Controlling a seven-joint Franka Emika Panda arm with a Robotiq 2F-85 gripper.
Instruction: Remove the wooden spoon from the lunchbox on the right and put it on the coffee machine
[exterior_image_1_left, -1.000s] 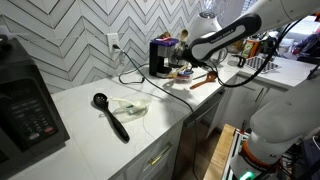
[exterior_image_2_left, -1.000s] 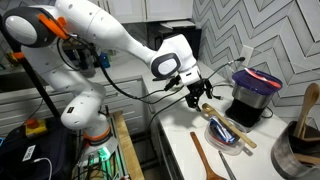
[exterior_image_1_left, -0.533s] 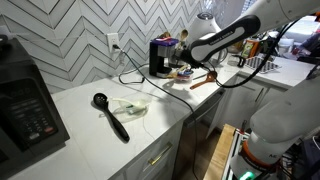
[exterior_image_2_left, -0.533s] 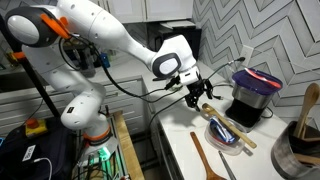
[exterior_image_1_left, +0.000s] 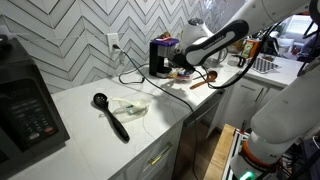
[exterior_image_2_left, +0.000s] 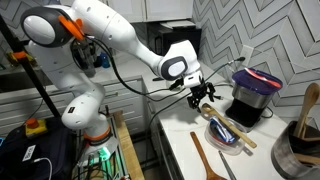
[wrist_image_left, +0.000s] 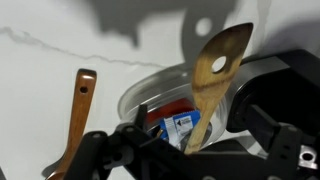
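The pale lunchbox (exterior_image_2_left: 226, 135) sits on the counter in front of the black coffee machine (exterior_image_2_left: 252, 96), which also shows in an exterior view (exterior_image_1_left: 160, 55). A wooden slotted spoon (wrist_image_left: 216, 70) lies in the lunchbox (wrist_image_left: 140, 92) over red and blue contents, and it shows in an exterior view (exterior_image_2_left: 232, 126). My gripper (exterior_image_2_left: 205, 97) hovers just above the spoon's handle, near its slotted bowl. In the wrist view the gripper (wrist_image_left: 192, 142) is open, with the handle running between its dark fingers. In an exterior view the gripper (exterior_image_1_left: 186, 68) is next to the coffee machine.
A second wooden spoon (exterior_image_2_left: 206, 157) lies on the counter beside the lunchbox and shows in the wrist view (wrist_image_left: 79, 100). A black ladle (exterior_image_1_left: 112, 116), a clear container (exterior_image_1_left: 129, 105) and a large black keypad appliance (exterior_image_1_left: 25, 105) stand further along. A utensil holder (exterior_image_2_left: 300, 140) is nearby.
My gripper has shifted a little towards the coffee machine, over the spoon's handle. The spoon and the lunchbox have not moved.
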